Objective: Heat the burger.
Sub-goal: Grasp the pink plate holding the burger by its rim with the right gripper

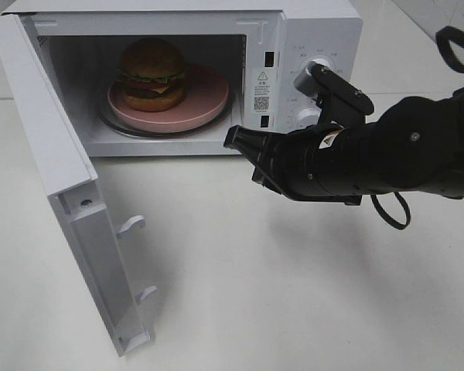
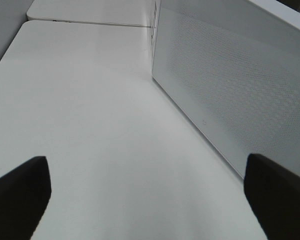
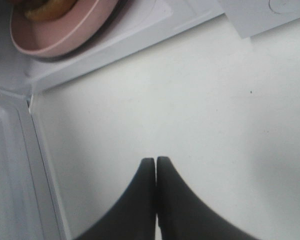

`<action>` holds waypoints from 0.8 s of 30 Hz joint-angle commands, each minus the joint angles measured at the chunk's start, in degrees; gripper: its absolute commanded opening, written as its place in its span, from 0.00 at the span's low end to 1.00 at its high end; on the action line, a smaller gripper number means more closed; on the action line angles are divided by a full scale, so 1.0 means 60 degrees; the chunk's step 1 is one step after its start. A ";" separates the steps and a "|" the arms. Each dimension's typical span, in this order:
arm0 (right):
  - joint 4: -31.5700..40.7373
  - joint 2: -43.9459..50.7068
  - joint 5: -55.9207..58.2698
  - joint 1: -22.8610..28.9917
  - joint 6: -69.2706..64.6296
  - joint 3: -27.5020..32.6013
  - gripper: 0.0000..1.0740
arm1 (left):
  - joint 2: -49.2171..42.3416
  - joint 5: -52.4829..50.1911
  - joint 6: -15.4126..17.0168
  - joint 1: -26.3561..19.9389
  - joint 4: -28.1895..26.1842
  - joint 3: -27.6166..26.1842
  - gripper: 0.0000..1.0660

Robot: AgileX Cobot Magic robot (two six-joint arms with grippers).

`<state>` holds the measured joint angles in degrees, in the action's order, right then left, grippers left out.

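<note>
Exterior high, white table (image 1: 294,301), burger (image 1: 152,73) in open microwave (image 1: 325,35), left jaws spread, right jaws pressed together.

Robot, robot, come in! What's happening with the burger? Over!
Left tool open, empty. Right tool shut, empty, in front of the microwave. Burger on pink plate inside. Door wide open, not yet closed.

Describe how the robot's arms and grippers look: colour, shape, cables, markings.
The right arm is black, built of thick rounded segments, with a small pale label and a black cable looping beneath. The right gripper has smooth black fingers tapering to narrow tips. The left gripper shows only two blunt black fingers.
</note>
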<state>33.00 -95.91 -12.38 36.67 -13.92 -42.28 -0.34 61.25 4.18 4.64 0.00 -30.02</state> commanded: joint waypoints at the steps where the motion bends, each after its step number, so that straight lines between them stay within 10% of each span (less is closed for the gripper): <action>1: -0.0229 0.0258 0.0773 0.0000 0.1079 -0.0019 0.00 | -0.0134 -0.0029 0.0019 -0.0038 0.0000 -0.0010 0.92; 24: -0.4173 0.0372 0.7152 0.0000 1.0953 -0.2235 0.01 | -0.0134 -0.0029 0.0019 -0.0038 0.0000 -0.0010 0.92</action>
<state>8.82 -94.37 29.74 36.67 48.41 -55.12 -0.34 61.25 4.18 4.64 0.00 -30.02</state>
